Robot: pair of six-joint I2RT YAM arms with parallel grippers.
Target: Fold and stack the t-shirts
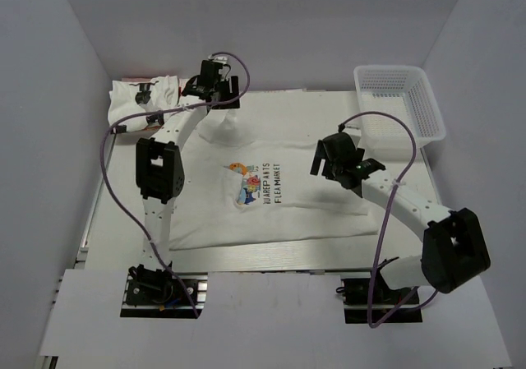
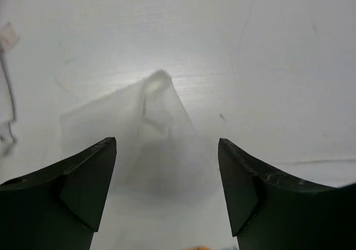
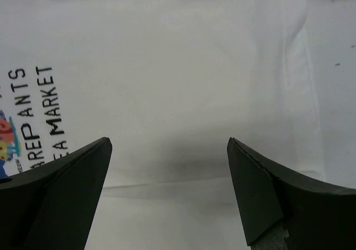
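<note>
A white t-shirt (image 1: 271, 196) with a colourful cartoon print and dark lettering lies spread flat mid-table. One sleeve (image 1: 220, 126) stands up at its back left, seen as a tented peak in the left wrist view. My left gripper (image 1: 212, 85) (image 2: 167, 150) hovers over that sleeve, open, with nothing between its fingers. My right gripper (image 1: 327, 162) (image 3: 169, 150) hangs open over the shirt's right half, beside the lettering (image 3: 39, 111), and holds nothing. Another crumpled t-shirt (image 1: 144, 98) with black and red print lies at the back left corner.
A white plastic mesh basket (image 1: 400, 106) stands at the back right, on the table. Purple cables loop from both arms. White walls close in the table on the left, back and right.
</note>
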